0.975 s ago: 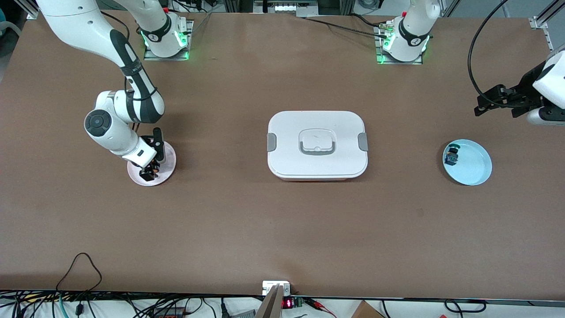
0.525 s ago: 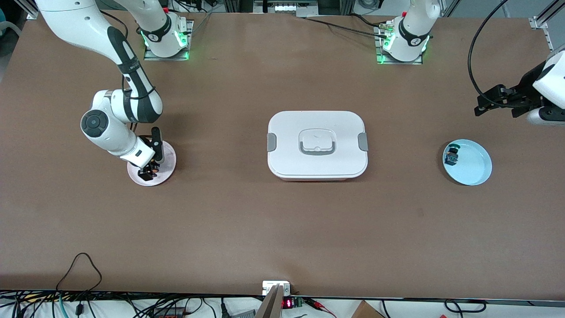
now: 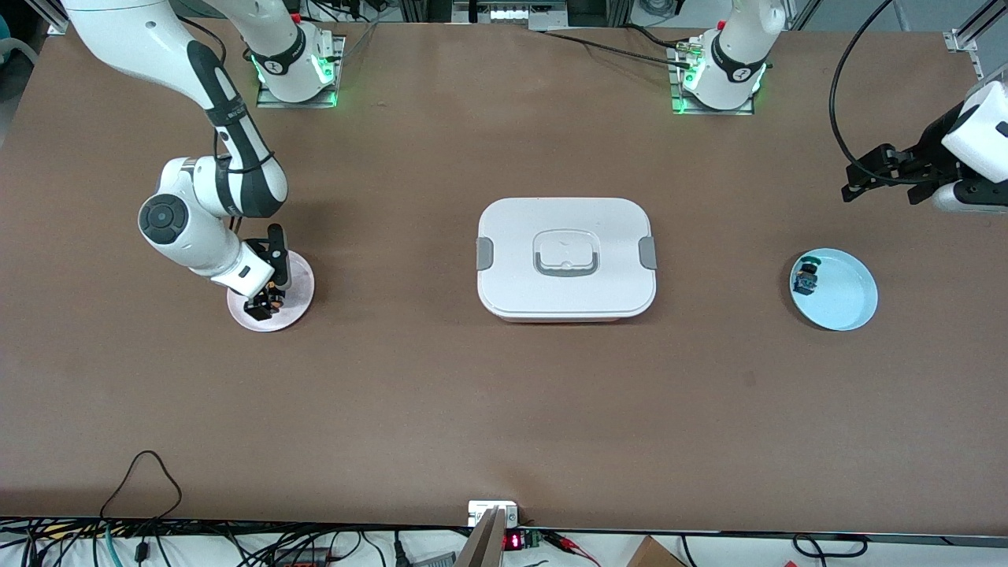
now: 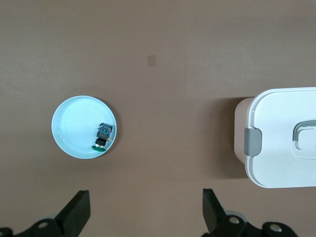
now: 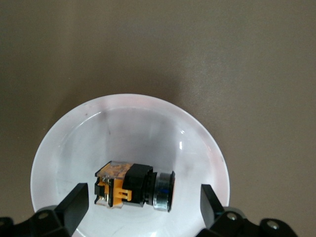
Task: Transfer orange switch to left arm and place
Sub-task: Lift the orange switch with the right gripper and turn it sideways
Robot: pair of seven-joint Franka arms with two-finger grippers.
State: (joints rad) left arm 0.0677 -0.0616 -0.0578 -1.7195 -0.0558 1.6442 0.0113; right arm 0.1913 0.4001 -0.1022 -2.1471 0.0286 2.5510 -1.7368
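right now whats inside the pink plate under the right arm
The small round pink plate holds one orange switch, a black body with orange parts, lying on its side. The right end effector hangs open over it, its fingers either side, not gripping.

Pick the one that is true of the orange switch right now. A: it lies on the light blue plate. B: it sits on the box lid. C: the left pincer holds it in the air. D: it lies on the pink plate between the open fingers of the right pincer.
D: the right wrist view shows the orange switch lying on the pink plate, the right pincer open around it without touching.
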